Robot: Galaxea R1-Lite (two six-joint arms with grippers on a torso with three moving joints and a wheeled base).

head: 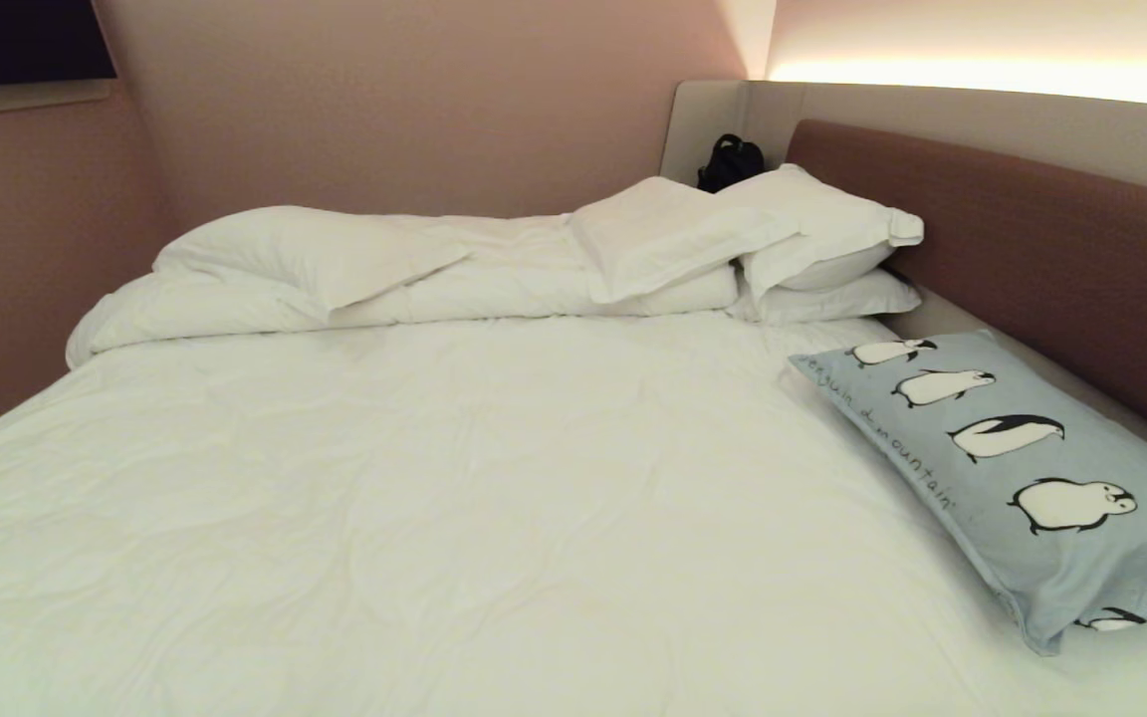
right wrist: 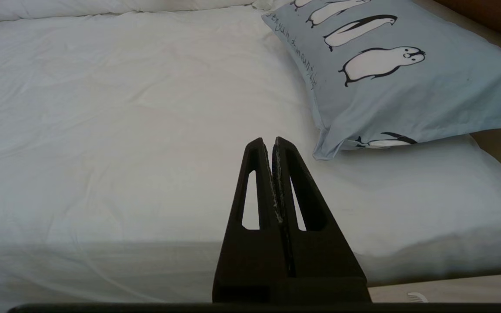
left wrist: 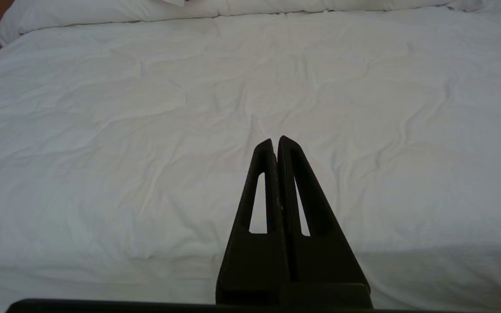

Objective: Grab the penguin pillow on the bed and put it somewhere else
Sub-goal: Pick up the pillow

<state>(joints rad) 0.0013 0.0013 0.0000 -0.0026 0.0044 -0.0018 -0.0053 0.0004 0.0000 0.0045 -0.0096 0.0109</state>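
While both arms hang short of the mattress, the right gripper (right wrist: pixel 272 140) has its fingers pressed together on nothing, poised above the near edge of the bed (head: pixel 434 478). From its tips, the penguin pillow (right wrist: pixel 389 74) lies toward two o'clock, its nearest corner close to the tips but apart from them. The left gripper (left wrist: pixel 275 140) is likewise closed and empty, pointing over a wide stretch of bare white duvet (left wrist: pixel 146 130).

Seen from the head camera, the penguin pillow (head: pixel 1022 478) sits at four o'clock, on the right side of the mattress, its long edge running alongside the brown headboard (head: pixel 1032 249) and its lettered edge facing the middle of the bed. Its lower corner reaches near the mattress's near right corner. White pillows (head: pixel 793 249) are stacked at one o'clock, well apart from it, with a black bag (head: pixel 730 161) behind them. The folded-back duvet roll (head: pixel 335 279) lies across eleven to twelve o'clock. Between these the bed's centre and left are open sheet.
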